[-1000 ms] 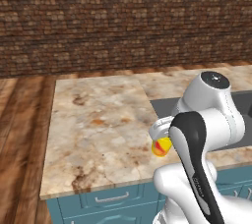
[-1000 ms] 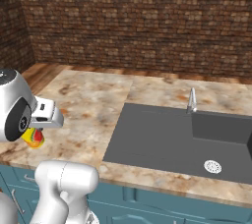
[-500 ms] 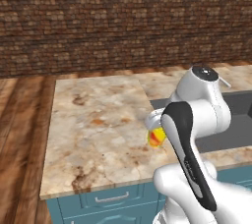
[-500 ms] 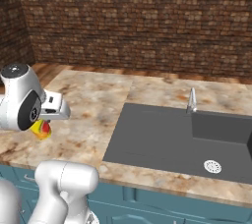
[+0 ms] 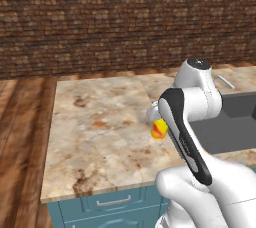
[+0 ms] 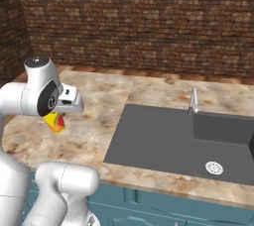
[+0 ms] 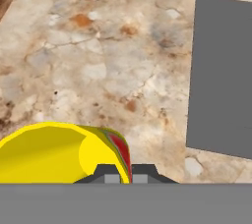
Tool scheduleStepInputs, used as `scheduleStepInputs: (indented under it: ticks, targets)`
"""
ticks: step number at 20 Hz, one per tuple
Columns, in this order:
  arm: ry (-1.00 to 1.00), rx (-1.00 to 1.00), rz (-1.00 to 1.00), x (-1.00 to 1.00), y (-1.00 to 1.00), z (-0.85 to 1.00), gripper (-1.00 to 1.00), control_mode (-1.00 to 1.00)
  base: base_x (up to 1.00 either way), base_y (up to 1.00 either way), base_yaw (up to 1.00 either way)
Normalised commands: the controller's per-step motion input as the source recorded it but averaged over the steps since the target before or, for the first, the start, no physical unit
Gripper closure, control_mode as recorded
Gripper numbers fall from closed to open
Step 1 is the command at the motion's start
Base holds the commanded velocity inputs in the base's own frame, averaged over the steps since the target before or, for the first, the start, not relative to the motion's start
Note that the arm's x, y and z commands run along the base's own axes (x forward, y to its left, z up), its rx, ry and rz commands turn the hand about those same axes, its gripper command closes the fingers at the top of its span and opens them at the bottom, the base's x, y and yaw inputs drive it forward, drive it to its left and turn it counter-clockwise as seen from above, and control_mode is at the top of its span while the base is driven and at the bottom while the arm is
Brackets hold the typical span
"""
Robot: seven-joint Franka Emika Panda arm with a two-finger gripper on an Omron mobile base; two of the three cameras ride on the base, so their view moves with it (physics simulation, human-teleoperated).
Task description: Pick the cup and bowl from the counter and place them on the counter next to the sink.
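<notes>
**Cup held above the counter, left of the sink**

I am watching a white arm with dark joints work over a beige marbled counter (image 5: 100,137) with teal cabinet fronts below it and a brown brick wall behind.

In the left base view, the small yellow cup (image 5: 158,129) with red-orange splotches hangs just under the arm's wrist, tilted, above the stone and close to the left edge of the sink (image 5: 235,127). The arm hides the gripper here.

In the right base view, I see the cup (image 6: 54,121) below the white hand, leaning to one side, over the counter (image 6: 94,121) and well left of the dark grey sink (image 6: 168,141). A thin silver faucet (image 6: 193,102) stands at the far rim of the basin, and a round silver drain (image 6: 214,168) sits in its floor.

In the hand view, the gripper (image 7: 119,173) has its two dark fingertips close together with the cup's (image 7: 59,154) rim wall pinched between them, so it is clamped on the cup. The cup's open yellow inside faces the camera. Beyond it lie the marbled counter (image 7: 98,61) and, to the right, the grey slab of the sink (image 7: 221,75).
</notes>
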Motion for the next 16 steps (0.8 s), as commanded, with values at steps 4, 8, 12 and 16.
scheduleStepInputs:
  ticks: [4,8,12,16]
  targets:
    - [0.0,-0.01,-0.07,0.05,-0.06,-0.26,1.0,-1.0,0.0,0.0,0.0]
    - [-0.06,-0.02,-0.08,0.0,-0.05,-0.56,1.0,-1.0,0.0,0.0,0.0]
    - [-0.11,-0.01,-0.09,0.0,-0.06,-0.41,1.0,-1.0,0.0,0.0,0.0]
    - [-0.1,0.0,-0.1,0.0,-0.08,-0.08,1.0,-1.0,0.0,0.0,0.0]
